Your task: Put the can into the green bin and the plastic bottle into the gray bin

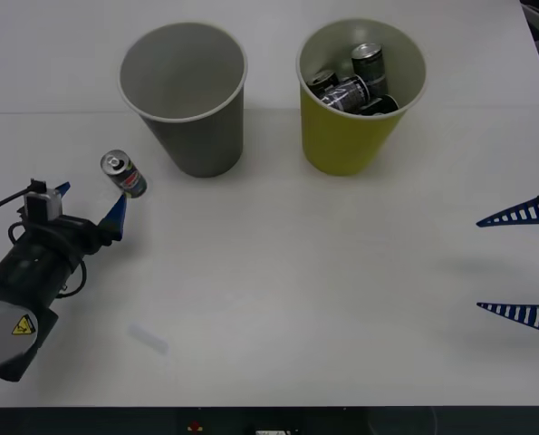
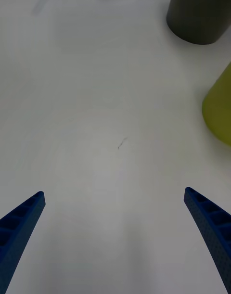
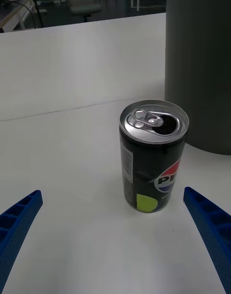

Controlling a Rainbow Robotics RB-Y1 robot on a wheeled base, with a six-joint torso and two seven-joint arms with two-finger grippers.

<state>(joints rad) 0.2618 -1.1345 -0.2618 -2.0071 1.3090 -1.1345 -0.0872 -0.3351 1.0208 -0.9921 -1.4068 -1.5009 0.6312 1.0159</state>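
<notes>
Step in hand, as judged: approach to grasp the can [image 1: 124,174], standing upright on the bench [image 1: 278,299], near the left side of the gray bin [image 1: 185,93] and apart from it. Pull tab lifted, mouth open.

Left tool [image 1: 89,208] released, fingers spread wide, set low and just short of the can; in the left wrist view the can [image 3: 153,154] right of centre, close to the right finger. Right tool [image 1: 521,265] also released, idle over the bench's right side, well apart from both bins.

Green bin [image 1: 360,95] to the right of the gray one, already holding several dark cans [image 1: 355,83].

Recommended: advance until both fingers flank the can's mid-body, then close squarely; grip below the rim, not on the tab. Keep upright in transit, given the open mouth. Clear the gray bin's rim on the way across to the green bin. Risk: a finger nudging the can over before closure.
</notes>
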